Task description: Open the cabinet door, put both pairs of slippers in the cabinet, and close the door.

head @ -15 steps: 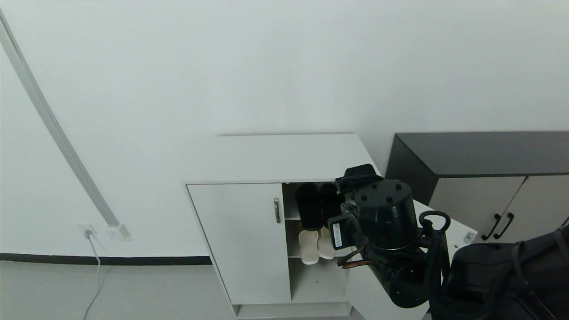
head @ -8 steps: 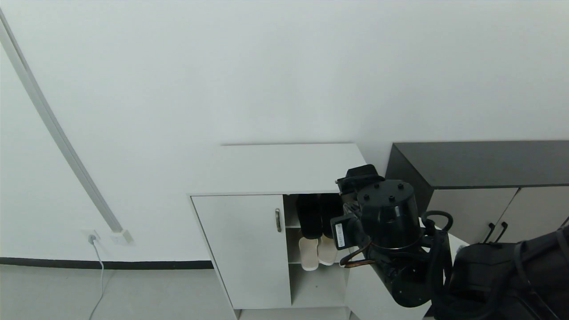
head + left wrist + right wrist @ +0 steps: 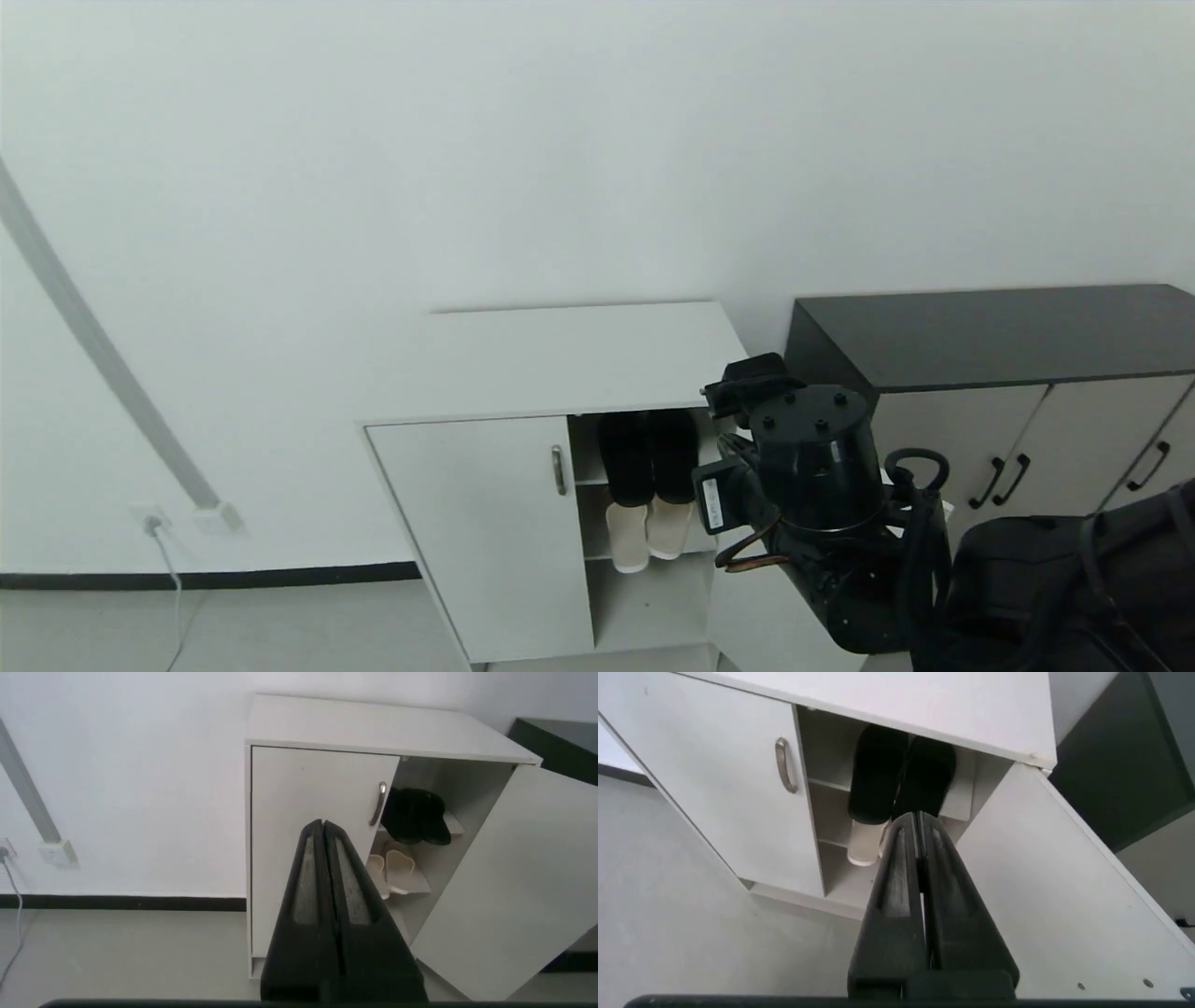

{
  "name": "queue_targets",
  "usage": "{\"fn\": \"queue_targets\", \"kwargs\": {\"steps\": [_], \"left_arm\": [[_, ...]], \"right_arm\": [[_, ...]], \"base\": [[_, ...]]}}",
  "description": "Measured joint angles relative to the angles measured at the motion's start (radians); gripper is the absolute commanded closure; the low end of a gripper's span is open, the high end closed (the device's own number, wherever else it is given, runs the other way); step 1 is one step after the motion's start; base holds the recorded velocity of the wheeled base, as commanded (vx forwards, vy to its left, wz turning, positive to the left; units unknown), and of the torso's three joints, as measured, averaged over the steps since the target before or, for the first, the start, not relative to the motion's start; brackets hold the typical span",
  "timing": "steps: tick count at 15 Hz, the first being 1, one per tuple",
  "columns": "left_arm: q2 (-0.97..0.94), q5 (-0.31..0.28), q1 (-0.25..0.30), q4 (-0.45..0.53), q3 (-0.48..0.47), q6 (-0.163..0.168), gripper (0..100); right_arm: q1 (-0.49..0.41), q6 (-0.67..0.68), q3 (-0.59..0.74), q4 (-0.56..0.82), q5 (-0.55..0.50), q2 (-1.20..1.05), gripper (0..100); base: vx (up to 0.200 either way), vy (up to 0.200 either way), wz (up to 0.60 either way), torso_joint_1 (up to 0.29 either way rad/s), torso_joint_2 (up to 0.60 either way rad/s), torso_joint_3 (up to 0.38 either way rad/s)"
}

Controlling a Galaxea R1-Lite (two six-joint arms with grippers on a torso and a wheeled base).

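The white cabinet [image 3: 560,359] stands against the wall with its left door [image 3: 476,532] closed and its right door [image 3: 1046,887] swung open. Both pairs of slippers are inside the open right half. The black slippers [image 3: 647,457] lie on the upper shelf and the pale slippers [image 3: 639,532] on the shelf just below them. The right gripper [image 3: 915,823] is out in front of that open compartment, beside the open door. It is apart from the slippers and its tips aim towards the black pair. Its fingers are clenched together on nothing. The left gripper [image 3: 323,831] is farther back, facing the closed door near its metal handle [image 3: 378,803]. It is well apart from both pairs and likewise pressed closed and empty. In each pair the two slippers lie side by side with their long axes running front to back in the cabinet. Their near ends reach the shelf fronts, though I cannot tell toes from heels. A dark-topped cabinet [image 3: 980,336] stands just to the right.
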Motion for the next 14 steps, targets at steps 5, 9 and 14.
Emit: {"fn": "queue_targets", "kwargs": {"steps": [5, 9, 14], "left_arm": [[0.000, 0.000, 0.000, 0.000, 0.000, 0.000, 100], [0.000, 0.000, 0.000, 0.000, 0.000, 0.000, 100], [0.000, 0.000, 0.000, 0.000, 0.000, -0.001, 100]], "right_arm": [[-0.018, 0.000, 0.001, 0.001, 0.000, -0.001, 100], [-0.035, -0.001, 0.000, 0.000, 0.001, 0.000, 100], [-0.038, -0.001, -0.002, -0.001, 0.001, 0.001, 100]], "base": [[0.000, 0.000, -0.24, 0.003, 0.00, -0.001], [0.000, 0.000, 0.00, 0.000, 0.00, 0.000], [-0.120, 0.000, 0.00, 0.003, 0.00, -0.001]]}}
